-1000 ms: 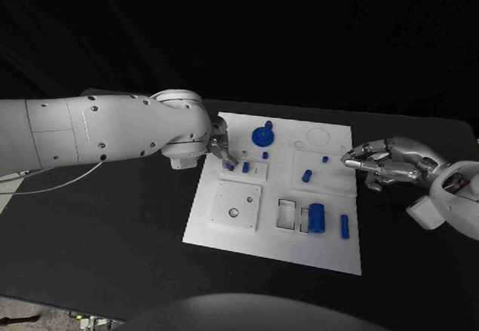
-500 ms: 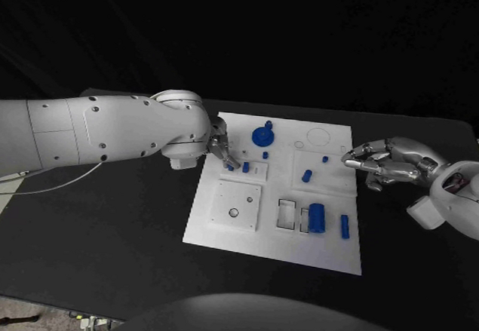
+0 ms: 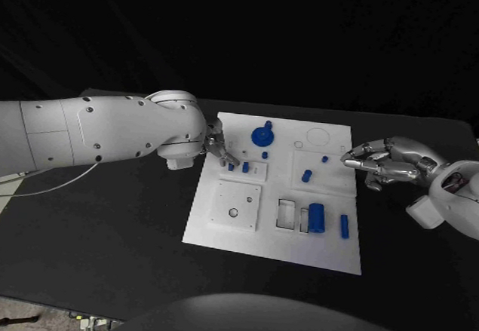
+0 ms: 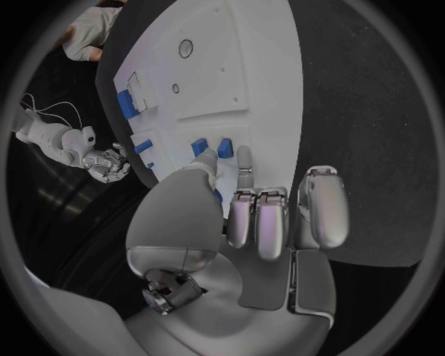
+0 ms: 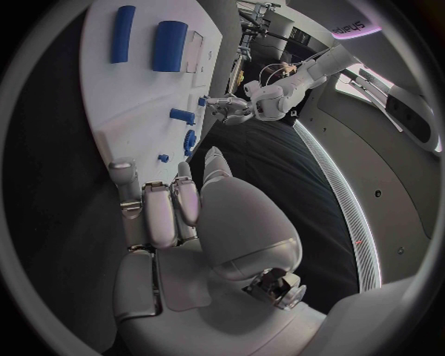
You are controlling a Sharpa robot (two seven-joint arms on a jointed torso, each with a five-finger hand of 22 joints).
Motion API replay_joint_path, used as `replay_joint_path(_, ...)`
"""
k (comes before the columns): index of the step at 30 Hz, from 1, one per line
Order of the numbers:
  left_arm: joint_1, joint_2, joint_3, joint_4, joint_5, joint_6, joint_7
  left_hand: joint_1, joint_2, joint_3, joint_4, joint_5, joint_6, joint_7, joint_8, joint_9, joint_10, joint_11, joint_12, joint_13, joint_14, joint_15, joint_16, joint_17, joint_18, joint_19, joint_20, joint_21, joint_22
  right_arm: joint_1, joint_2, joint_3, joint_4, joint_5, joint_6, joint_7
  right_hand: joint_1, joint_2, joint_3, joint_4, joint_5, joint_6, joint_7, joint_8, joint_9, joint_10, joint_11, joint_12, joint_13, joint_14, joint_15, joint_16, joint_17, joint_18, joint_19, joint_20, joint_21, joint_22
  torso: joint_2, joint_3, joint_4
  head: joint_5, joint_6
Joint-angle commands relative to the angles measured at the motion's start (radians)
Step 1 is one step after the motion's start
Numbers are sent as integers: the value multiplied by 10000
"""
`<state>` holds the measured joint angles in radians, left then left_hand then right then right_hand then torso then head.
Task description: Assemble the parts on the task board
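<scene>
Task board [image 3: 273,247] lies in the middle of the black table [image 3: 93,247], and we see small blue parts on it: a round knobbed piece [image 3: 262,137] near its far edge, a cylinder [image 3: 317,217] and a slim bar [image 3: 344,226] toward its near right. Our left robot hand [image 3: 220,151] sits over the board's far left edge, fingertips at two short blue pegs [image 4: 211,146]; we cannot tell whether it pinches one. Our right robot hand [image 3: 384,165] hovers just off the board's right edge, fingers curled in, holding nothing we can make out.
</scene>
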<state>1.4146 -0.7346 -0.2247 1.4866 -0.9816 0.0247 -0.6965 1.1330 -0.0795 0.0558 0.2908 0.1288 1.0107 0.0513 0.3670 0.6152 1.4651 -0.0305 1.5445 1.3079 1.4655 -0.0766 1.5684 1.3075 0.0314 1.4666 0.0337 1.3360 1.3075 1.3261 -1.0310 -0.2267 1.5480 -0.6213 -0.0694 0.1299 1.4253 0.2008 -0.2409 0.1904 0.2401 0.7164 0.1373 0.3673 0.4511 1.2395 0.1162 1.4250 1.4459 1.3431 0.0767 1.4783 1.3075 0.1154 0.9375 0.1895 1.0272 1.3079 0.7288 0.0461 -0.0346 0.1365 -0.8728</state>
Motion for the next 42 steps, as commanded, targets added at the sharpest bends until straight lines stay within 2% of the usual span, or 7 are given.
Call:
replay_joint_path(1, 0, -108, 23, 109, 74, -773, 312, -211, -37, -261, 7, -189, -100, 1, 56, 21, 768, 94, -42, 2268, 1053, 51, 24, 2633, 174, 233, 57, -2, 1985, -10, 6, -1, -2, -5, 185, 110, 109, 19, -5, -48, 38, 63, 4, -49, -11, -39, -56, -64, -298, -76, -3, -43, 1422, 177, -80, -34, -66, 818, 1, 3, 0, -20, 2)
replay_joint_path(16, 153, -939, 200, 620, 816, -2783, 2332, -814, -104, -1595, 38, -583, -321, 58, 61, -5, 784, 158, -23, 2287, 1053, 107, 24, 2633, 147, 277, 96, 111, 2024, -13, -31, -1, 6, -3, 165, 87, 120, 25, 1, -56, 52, 61, 7, -54, -14, -50, -56, -69, -303, -90, -2, -48, 1415, 178, -84, -33, -71, 818, 10, -4, 2, -133, 2)
replay_joint_path(23, 227, -932, 128, 579, 1448, -4719, 5885, 2214, 615, -734, -635, 2482, -858, 161, -333, -365, 332, 253, -433, 1827, 1053, 197, 24, 2633, 206, 23, 173, -147, 1954, -14, -50, -1, 33, -3, 118, 160, 124, 24, 1, -59, 57, 61, 7, -56, -16, -39, -55, -64, -298, -80, -1, -44, 1421, 176, -75, -32, -64, 820, 7, 3, -1, -129, 2)
replay_joint_path(27, 210, -698, 81, 439, 12, -4923, 6729, 3871, 490, -105, -995, 2100, -1085, 516, -957, -1101, -19, 488, -756, 1486, 1053, 459, 24, 2633, 214, -112, 307, -224, 1922, -15, -59, -1, 67, -3, 104, 217, 131, 22, 3, -65, 60, 61, 5, -58, -17, -21, -55, -56, -290, -61, -1, -36, 1430, 173, -58, -31, -50, 825, 14, -5, 6, -145, 2)
replay_joint_path(29, 148, -469, 66, 299, -1418, -4907, 6806, 4322, 152, 248, -701, 1063, -1333, 730, -1558, -1774, -1228, 620, -2139, 119, 1053, 595, 24, 2633, 236, -232, 433, -309, 1887, -18, -59, -1, 80, -3, 94, 265, 138, 20, 4, -71, 62, 58, 3, -60, -18, -13, -55, -52, -286, -48, 0, -30, 1437, 171, -48, -31, -42, 828, 15, -13, 12, -167, 2)
replay_joint_path(34, -29, 68, 60, -32, -3201, -4741, 6575, 4669, -656, 995, -8, 1151, -1207, 872, -2141, -2618, -7065, 1090, -9778, -5976, -1015, 840, -2709, 210, 147, -8, 651, 250, 2011, -28, -50, -1, 100, -3, 84, 349, 153, 20, 8, -83, 67, 50, -2, -68, -22, 4, -54, -43, -278, -32, 0, -23, 1445, 168, -32, -30, -29, 833, 46, -11, -18, -182, 2)
replay_joint_path(42, -222, 782, 73, -586, -4917, -4198, 6428, 4748, -1186, 1697, -33, 1184, -137, 598, -2437, -3417, -5998, 912, -11983, -9004, -418, 466, -3591, -1193, 54, 365, 436, 869, 2153, -44, -109, -1, 169, -3, 66, 420, 164, 22, 13, -91, 70, 49, -2, -70, -23, -1, -54, -45, -281, -34, 1, -23, 1444, 169, -32, -29, -30, 834, 114, 0, -65, -210, 2)
